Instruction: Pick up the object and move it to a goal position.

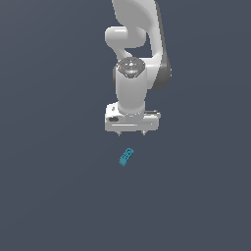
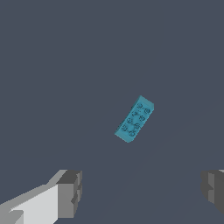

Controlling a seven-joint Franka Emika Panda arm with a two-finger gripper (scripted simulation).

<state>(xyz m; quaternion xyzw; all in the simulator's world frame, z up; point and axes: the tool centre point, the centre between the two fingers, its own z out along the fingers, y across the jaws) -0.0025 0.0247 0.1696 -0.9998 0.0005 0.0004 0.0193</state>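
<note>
Lay flat and askew on the table (image 1: 59, 196): the teal block (image 1: 126, 157), near the gripper (image 1: 131, 133) yet untouched. Fingers (image 2: 70, 192) spread wide, empty. Probably light, rigid, a bit slick; best pinched across its two long sides, at mid-length.

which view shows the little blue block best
The wrist view: the block is large there, with the dark holes on its face visible. The exterior view shows it only as a tiny tilted speck below the claw.
</note>
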